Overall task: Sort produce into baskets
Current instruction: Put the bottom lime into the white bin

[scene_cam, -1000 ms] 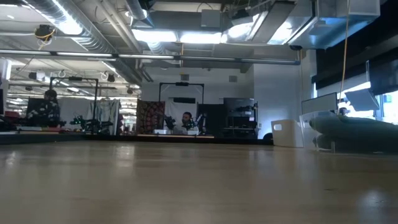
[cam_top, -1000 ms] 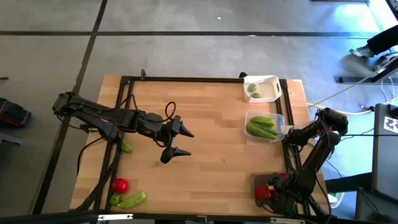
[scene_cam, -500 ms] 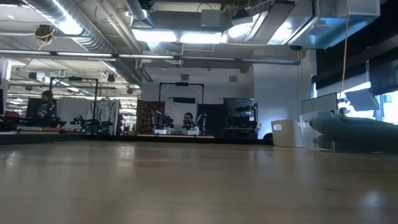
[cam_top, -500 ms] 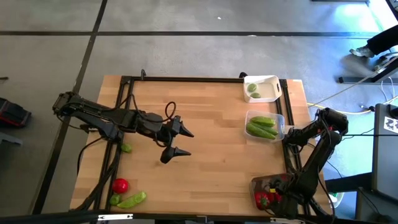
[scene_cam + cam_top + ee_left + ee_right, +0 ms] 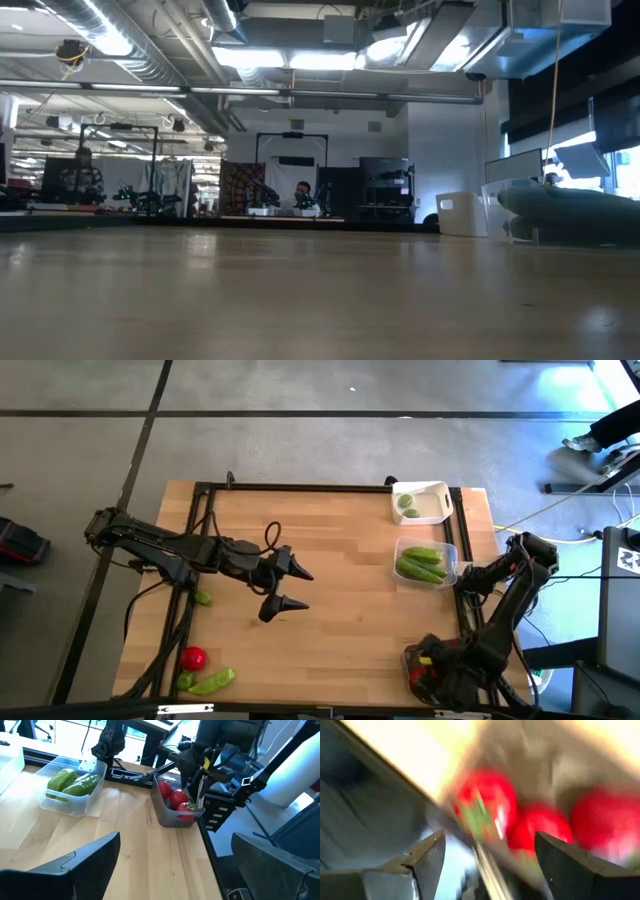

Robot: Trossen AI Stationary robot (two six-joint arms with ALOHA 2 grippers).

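1. Table (image 5: 340, 560): bare wood with a dark frame; the produce still to sort lies at its near left corner.
2. Left gripper (image 5: 284, 586): hovers over the table's middle, claw spread wide and empty.
3. Right gripper (image 5: 440, 665): sits over the grey basket (image 5: 412, 660) at the near right corner; its claw shows a clear gap and nothing between the fingers.
4. Clear basket (image 5: 428, 563), right edge: holds green pods (image 5: 70, 782). White basket (image 5: 424, 502), far right: holds two small green pieces.
5. Grey basket contents: red tomatoes (image 5: 176, 799), resting loose.
6. Loose pod (image 5: 212, 682): long, probably light and stiff; best pinched across its middle.
7. Loose tomato (image 5: 193, 657): round, smooth, likely to roll; best gripped across its widest part.
8. Small green piece (image 5: 203, 598): lies near the left arm, likely light and slippery.
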